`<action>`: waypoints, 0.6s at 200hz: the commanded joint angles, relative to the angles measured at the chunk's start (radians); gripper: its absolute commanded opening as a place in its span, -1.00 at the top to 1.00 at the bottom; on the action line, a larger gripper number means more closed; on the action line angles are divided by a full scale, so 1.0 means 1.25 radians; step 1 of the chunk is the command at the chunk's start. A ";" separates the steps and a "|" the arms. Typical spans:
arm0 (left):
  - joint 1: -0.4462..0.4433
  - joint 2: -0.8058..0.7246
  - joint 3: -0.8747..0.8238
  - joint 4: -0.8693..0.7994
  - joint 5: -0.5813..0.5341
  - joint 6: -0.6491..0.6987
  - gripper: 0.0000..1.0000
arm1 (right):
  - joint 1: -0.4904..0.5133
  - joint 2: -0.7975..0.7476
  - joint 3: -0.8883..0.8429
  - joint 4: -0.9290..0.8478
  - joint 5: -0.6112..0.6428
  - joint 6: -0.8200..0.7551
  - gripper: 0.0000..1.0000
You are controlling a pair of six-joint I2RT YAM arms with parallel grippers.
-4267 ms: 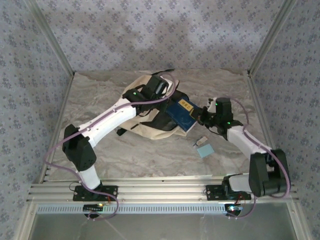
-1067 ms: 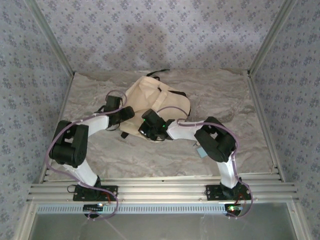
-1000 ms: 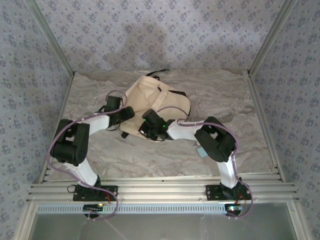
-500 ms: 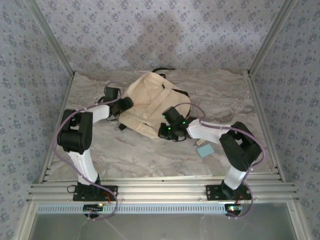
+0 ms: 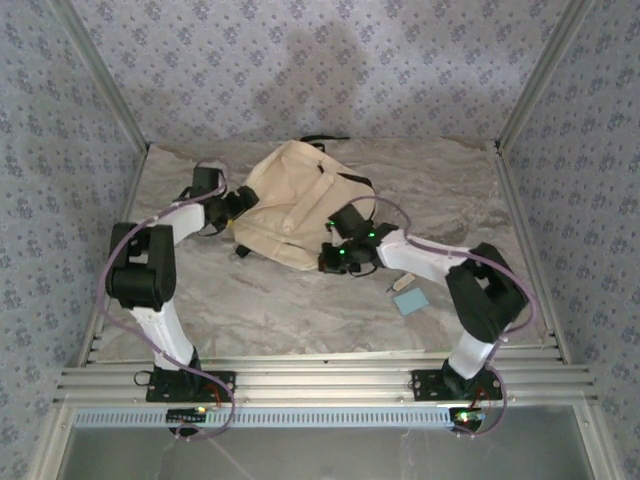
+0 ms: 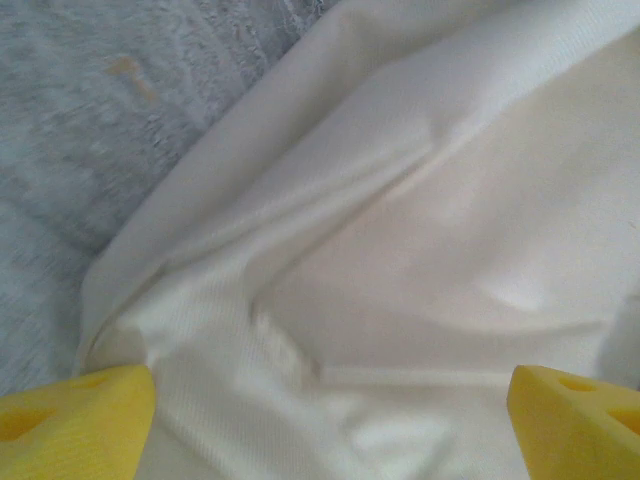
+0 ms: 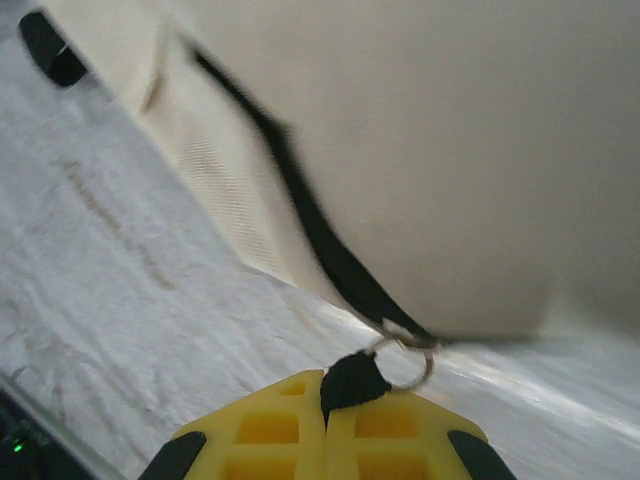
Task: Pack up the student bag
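The student bag (image 5: pixel 295 195) is lying on the table (image 5: pixel 250 310), toward 12 o'clock from its middle, and its inside is hidden. From above, my left claw (image 5: pixel 236 203) is hard to make out at the bag's 9 o'clock edge. Its wrist view is showing two yellow tips standing wide apart over cream cloth. My right claw (image 7: pixel 325 400) is pinching the black zipper pull (image 7: pixel 352 378) at the bag's 5 o'clock edge, though this picture is blurred. Compared with one second ago, it is sitting further toward 3 o'clock, and my left claw further toward 9 o'clock.
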 commanded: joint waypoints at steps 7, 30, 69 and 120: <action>-0.004 -0.209 -0.043 -0.115 0.026 0.015 -0.84 | 0.049 0.077 0.114 0.103 -0.083 0.029 1.00; -0.007 -0.368 -0.101 -0.188 -0.012 0.010 -0.99 | 0.068 0.131 0.187 0.147 -0.102 0.044 1.00; -0.010 -0.554 -0.216 -0.242 -0.008 -0.063 -0.99 | 0.073 0.196 0.260 0.191 -0.167 0.065 1.00; -0.046 -0.581 -0.431 0.007 0.028 -0.305 -0.89 | 0.079 0.184 0.249 0.307 -0.247 0.127 1.00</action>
